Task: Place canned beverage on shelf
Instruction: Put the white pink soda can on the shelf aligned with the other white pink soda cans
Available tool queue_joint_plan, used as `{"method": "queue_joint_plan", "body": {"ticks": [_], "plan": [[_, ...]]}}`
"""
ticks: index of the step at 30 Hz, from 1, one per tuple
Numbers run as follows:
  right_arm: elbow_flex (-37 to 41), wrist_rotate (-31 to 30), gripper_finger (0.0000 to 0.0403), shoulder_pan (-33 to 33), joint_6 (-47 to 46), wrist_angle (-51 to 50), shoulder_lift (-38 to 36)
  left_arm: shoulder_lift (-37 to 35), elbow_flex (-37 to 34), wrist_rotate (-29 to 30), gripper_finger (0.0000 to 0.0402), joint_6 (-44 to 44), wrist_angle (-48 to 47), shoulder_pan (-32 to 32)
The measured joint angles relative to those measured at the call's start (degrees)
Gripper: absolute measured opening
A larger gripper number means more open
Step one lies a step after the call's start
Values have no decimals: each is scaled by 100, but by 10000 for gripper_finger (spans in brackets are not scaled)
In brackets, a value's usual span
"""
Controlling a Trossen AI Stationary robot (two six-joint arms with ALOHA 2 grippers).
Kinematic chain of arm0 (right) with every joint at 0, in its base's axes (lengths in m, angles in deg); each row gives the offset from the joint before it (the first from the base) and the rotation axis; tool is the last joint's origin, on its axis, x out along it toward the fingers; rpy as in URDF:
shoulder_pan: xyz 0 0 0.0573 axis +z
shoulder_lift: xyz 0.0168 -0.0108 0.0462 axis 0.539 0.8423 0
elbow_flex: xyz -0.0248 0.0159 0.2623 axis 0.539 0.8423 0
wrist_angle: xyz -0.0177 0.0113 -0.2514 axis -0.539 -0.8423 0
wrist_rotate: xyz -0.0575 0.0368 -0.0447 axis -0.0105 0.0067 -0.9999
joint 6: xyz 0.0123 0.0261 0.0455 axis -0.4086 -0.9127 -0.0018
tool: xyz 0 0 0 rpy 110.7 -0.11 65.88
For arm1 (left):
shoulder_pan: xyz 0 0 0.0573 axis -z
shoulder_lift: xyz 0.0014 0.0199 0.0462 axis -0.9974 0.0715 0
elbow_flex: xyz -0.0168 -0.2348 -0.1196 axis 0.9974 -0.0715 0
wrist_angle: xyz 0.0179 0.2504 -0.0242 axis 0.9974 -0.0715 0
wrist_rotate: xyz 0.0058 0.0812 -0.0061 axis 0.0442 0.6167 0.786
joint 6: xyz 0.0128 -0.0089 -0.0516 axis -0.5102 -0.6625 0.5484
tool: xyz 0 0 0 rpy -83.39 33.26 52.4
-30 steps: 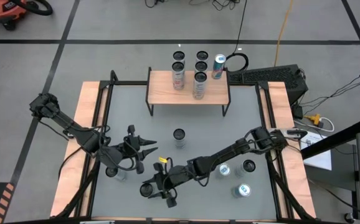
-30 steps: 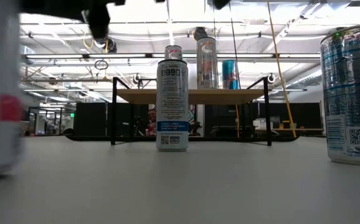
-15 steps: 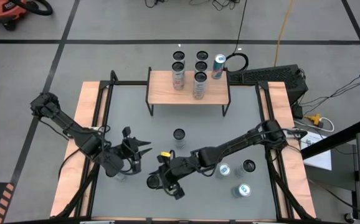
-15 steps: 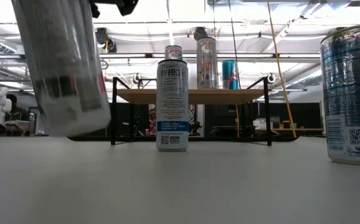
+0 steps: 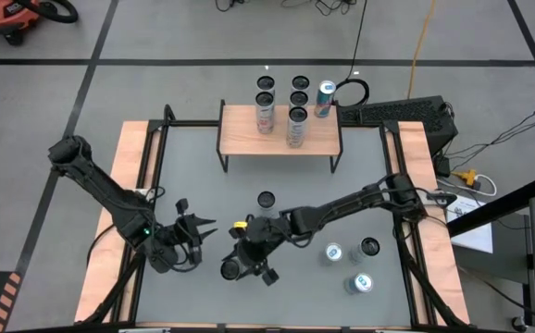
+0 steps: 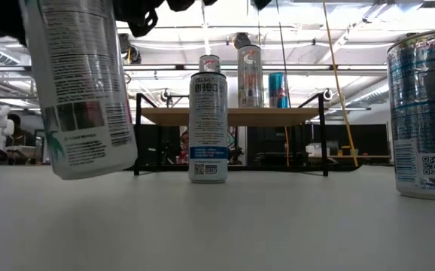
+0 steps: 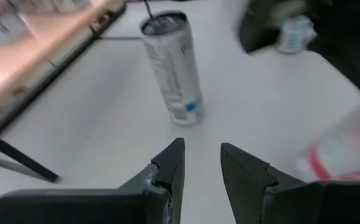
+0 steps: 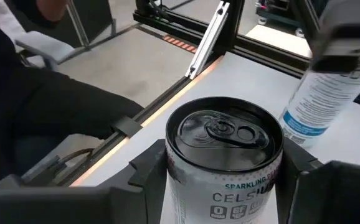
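A white and black beverage can (image 6: 82, 90) hangs tilted above the near left part of the table, with my right gripper (image 5: 240, 265) shut on it. Its dark top (image 8: 225, 132) shows in the right wrist view. My left gripper (image 5: 207, 224) stands open to the left of it with nothing between its fingers (image 7: 174, 163). Another can (image 5: 266, 202) stands upright on its base mid-table. The shelf (image 5: 249, 134), a wood plank on black legs, stands at the far edge with cans (image 5: 295, 125) upright on it. My right gripper pinches the can's upper side wall (image 8: 181, 182), just below the rim, between its two fingers (image 8: 147, 169), one on each side. The fingers come from the table's right, slanting a little downward. The can is lifted clear of the table and tilted.
Three more cans (image 5: 334, 252) (image 5: 369, 247) (image 5: 360, 282) stand at the near right; one of them (image 6: 424, 113) looms close in the low view. Several cans (image 5: 299, 85) show at the shelf's far side. Wooden rails (image 5: 129, 166) edge the table.
My right gripper has lifted the can clear of the table and carried it a little toward the table's middle; the can now leans. My left gripper has drawn back toward the table's left edge and sunk lower, still open.
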Motion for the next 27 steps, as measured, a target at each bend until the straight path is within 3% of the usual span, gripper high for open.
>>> {"method": "queue_joint_plan", "body": {"ticks": [5,17,21,27], "plan": [[2,607,155,-335,31,-3,-2,2,-309,-36,128,239,495,172],[7,1201,158,-726,217,-85,-321,2,-313,-123,292,156,833,250],[7,1232,157,-783,367,-260,-512,1,-313,-390,312,96,1109,250],[7,1236,159,-838,605,-153,-671,97,-313,-645,316,-763,2034,248]]}}
